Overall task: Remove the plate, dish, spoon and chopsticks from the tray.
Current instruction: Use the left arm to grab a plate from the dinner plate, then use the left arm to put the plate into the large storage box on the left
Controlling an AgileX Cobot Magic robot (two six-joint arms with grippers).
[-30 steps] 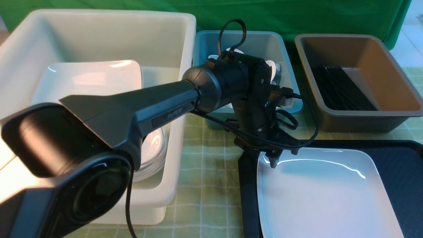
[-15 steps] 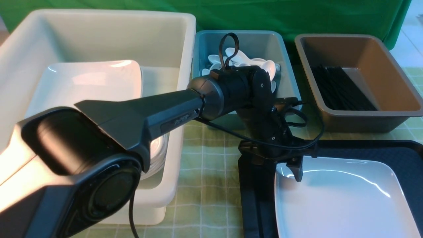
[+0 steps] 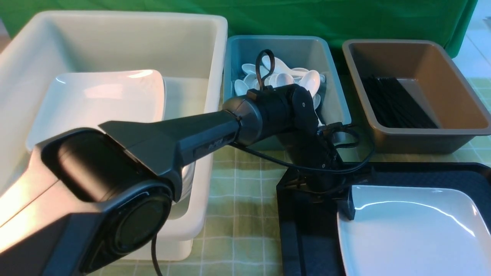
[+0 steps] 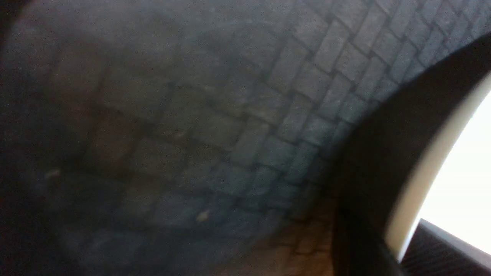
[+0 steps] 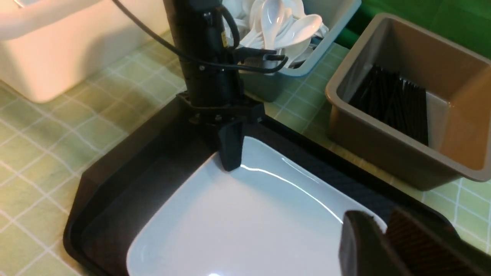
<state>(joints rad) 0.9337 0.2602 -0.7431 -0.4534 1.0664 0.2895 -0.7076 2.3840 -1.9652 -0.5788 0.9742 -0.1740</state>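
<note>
Plate (image 5: 238, 226): glossy white, rounded-square, on textured black tray (image 5: 111, 226). Left pincer (image 5: 224, 159) at plate's corner inside tray, one fingertip overlapping it; closing, grip indeterminable. Right pincer (image 5: 383, 234): blurred, opening and hold indeterminable.

The left arm (image 3: 203, 134) reaches forward and rightward, its wrist (image 3: 314, 153) angled down, the hand (image 3: 343, 205) lowest.

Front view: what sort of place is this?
Likely a dish-sorting test bench: a robot arm works over a black tray, beside a tub of white spoons and a brown tub, with a green cloth backdrop.
</note>
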